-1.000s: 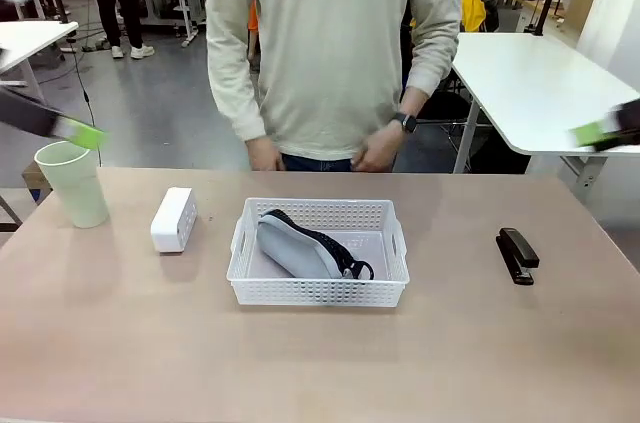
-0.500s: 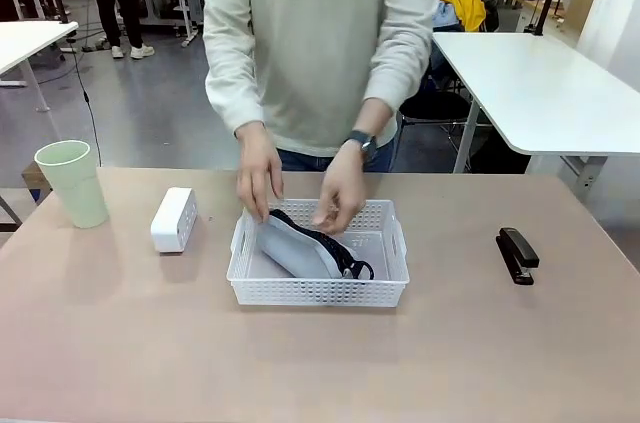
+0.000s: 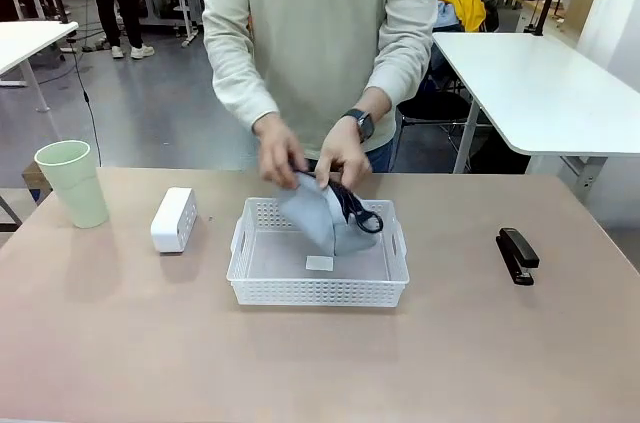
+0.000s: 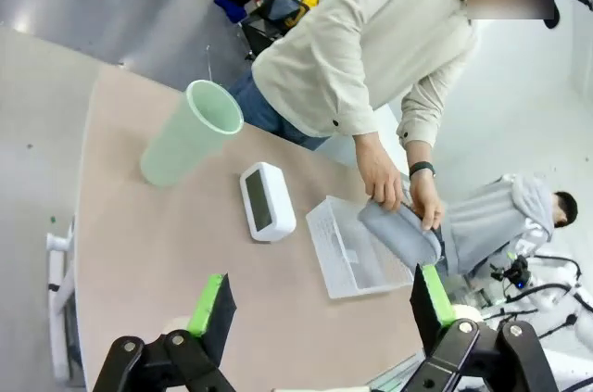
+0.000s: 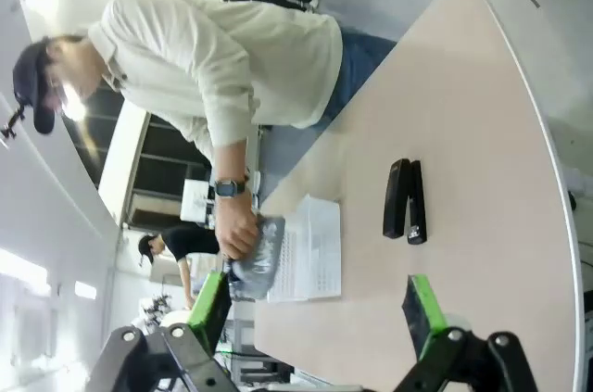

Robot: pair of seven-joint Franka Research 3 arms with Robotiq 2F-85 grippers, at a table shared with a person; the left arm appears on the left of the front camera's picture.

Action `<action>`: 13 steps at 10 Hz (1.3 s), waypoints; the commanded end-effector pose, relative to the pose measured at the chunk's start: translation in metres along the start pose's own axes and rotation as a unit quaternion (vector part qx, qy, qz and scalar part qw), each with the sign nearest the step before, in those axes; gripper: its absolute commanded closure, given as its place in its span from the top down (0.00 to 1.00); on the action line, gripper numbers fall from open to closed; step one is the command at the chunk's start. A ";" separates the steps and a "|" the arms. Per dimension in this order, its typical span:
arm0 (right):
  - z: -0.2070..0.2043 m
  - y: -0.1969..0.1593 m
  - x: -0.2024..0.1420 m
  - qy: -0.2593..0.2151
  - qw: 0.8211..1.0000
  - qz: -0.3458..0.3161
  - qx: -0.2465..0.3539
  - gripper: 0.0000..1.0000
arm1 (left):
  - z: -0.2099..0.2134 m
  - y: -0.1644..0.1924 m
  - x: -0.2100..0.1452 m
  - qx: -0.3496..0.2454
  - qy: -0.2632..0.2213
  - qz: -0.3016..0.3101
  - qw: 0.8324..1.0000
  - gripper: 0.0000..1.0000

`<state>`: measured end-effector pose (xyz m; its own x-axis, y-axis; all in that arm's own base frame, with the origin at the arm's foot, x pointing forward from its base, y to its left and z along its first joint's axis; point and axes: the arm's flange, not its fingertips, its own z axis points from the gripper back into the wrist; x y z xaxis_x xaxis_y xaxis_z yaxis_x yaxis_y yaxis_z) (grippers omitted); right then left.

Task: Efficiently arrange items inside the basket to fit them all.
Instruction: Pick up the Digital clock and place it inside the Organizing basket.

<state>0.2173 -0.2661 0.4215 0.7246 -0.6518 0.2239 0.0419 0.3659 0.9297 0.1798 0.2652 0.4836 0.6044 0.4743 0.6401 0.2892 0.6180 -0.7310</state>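
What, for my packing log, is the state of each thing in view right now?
grey pouch: held tilted above the basket by the person's hands
basket: upright on the table
white box: lying on the table, outside the basket
black stapler: closed, flat on the table
pale green cup: upright, mouth up
left end effector: open, empty
right end effector: open, empty

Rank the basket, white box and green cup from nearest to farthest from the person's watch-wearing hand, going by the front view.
1. Basket, directly below the hand, which holds the grey pouch over it.
2. White box, on the table left of the basket.
3. Green cup, farthest left, near the table's far corner.
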 end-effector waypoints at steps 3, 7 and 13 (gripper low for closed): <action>0.007 0.002 -0.003 -0.005 1.000 0.020 0.002 1.00 | 0.004 0.002 0.001 -0.010 -0.005 -0.013 1.000 1.00; 0.007 0.002 -0.003 -0.005 1.000 0.020 0.002 1.00 | 0.004 0.002 0.001 -0.010 -0.005 -0.013 1.000 1.00; 0.007 0.002 -0.003 -0.005 1.000 0.020 0.002 1.00 | 0.004 0.002 0.001 -0.010 -0.005 -0.013 1.000 1.00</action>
<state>0.2082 -0.2661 0.4236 0.7259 -0.6461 0.2357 0.0441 0.3857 0.9216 0.1770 0.2680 0.4818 0.5992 0.4743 0.6450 0.3001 0.6138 -0.7302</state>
